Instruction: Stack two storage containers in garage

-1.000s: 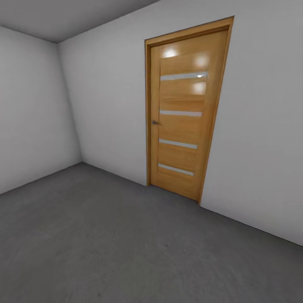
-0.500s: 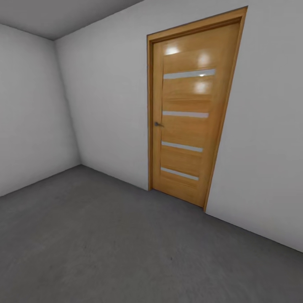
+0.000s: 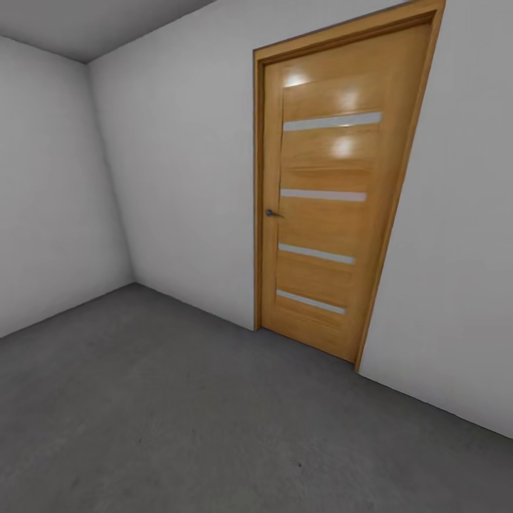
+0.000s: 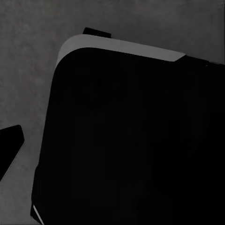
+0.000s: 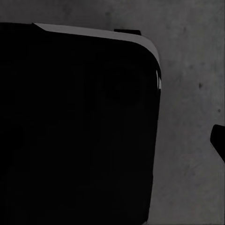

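Plain light-grey walls (image 3: 178, 178) and a grey ceiling (image 3: 92, 25) enclose a bare garage room, seen from the head view. Two walls meet in a corner at the left of that view. Underfoot lies the dark grey, rough, speckled concrete floor (image 3: 178, 413), which runs from the near edge of the view to the foot of both walls.

Set in the wall at the right is a shut honey-coloured wooden door (image 3: 331, 206) in a matching wooden frame (image 3: 258, 192). Four narrow pale horizontal strips cross the door panel one above another, and soft light spots glint on its upper part. A small dark metal door handle (image 3: 271, 213) sits at the door's left edge, about halfway up. The door's foot meets the concrete floor.

From the left wrist view, a large black rounded body of the robot (image 4: 131, 140) with a pale grey rim stands over the same speckled concrete floor (image 4: 28, 56); a small black tip pokes in at one edge. From the right wrist view, a like black rounded body (image 5: 79, 126) with a pale rim covers much of the concrete floor (image 5: 192, 140), and another small dark tip shows at the edge.

Whether either end effector is apart or together cannot be told. Where the two storage containers are cannot be told.
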{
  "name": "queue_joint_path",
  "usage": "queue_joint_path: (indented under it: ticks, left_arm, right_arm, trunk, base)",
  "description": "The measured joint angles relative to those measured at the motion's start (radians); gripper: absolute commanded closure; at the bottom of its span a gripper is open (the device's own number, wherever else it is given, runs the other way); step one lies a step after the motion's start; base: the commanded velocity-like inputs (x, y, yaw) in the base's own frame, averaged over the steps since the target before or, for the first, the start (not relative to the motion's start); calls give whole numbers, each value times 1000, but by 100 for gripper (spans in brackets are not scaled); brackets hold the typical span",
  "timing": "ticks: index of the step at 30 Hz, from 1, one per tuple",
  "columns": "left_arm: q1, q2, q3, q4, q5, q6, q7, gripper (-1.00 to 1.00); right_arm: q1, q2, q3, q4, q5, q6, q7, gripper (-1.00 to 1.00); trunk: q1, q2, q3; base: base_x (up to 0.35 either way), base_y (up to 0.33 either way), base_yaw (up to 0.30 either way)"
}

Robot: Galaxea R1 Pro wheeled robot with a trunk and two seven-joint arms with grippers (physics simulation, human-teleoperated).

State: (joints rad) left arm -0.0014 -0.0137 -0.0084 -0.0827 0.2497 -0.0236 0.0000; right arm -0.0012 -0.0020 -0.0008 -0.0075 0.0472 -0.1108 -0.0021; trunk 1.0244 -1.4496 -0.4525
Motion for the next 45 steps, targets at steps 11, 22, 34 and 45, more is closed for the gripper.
queue_joint_path:
  ticks: [11, 22, 34, 45]
  left_arm:
    - [0, 0, 0, 0, 0, 0, 0, -100]
    - [0, 0, 0, 0, -1, 0, 0, -100]
    - [0, 0, 0, 0, -1, 0, 0, -100]
    - [0, 0, -1, 0, -2, 0, 0, -100]
  right_arm:
    - [0, 3, 3, 0, -3, 1, 11, -100]
    - [0, 4, 7, 0, 2, 2, 12, -100]
    - [0, 2, -1, 0, -2, 1, 1, -100]
    - [0, 4, 8, 0, 4, 7, 1, -100]
  trunk:
    - [0, 0, 0]
    - [0, 0, 0]
    - [0, 0, 0]
    - [0, 0, 0]
  base:
    - [323, 89, -120]
    - [323, 92, -218]
    - [323, 111, -13]
    - [323, 115, 0]
